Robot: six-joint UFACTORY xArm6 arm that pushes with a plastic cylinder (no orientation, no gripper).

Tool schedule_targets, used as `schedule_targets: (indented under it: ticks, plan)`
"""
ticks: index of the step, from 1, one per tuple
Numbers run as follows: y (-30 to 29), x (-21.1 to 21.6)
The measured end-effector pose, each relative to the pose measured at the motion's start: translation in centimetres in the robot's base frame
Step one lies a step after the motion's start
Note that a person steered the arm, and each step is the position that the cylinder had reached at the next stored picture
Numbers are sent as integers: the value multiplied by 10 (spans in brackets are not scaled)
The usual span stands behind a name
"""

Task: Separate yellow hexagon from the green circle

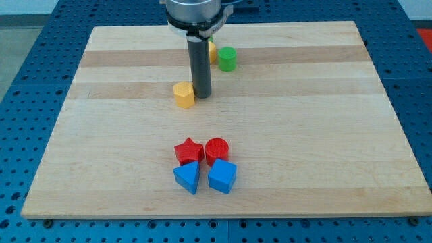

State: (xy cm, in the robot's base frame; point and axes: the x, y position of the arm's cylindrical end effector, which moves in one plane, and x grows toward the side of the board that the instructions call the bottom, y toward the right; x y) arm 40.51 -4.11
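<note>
One tip (pixel 202 94) touching yellow hexagon (pixel 183 95).

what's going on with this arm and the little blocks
A robot arm's dark rod is pushing blocks on a wooden board. My tip sits right beside the yellow hexagon block, on its right. The green cylinder block stands apart toward the view's top, next to another yellow block half hidden behind the rod.
</note>
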Motion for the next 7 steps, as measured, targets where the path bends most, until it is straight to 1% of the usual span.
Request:
schedule_targets:
  ticks: [1,3,7]
  plan:
    - [-4,13]
    - [-42,12]
    - [-45,-6]
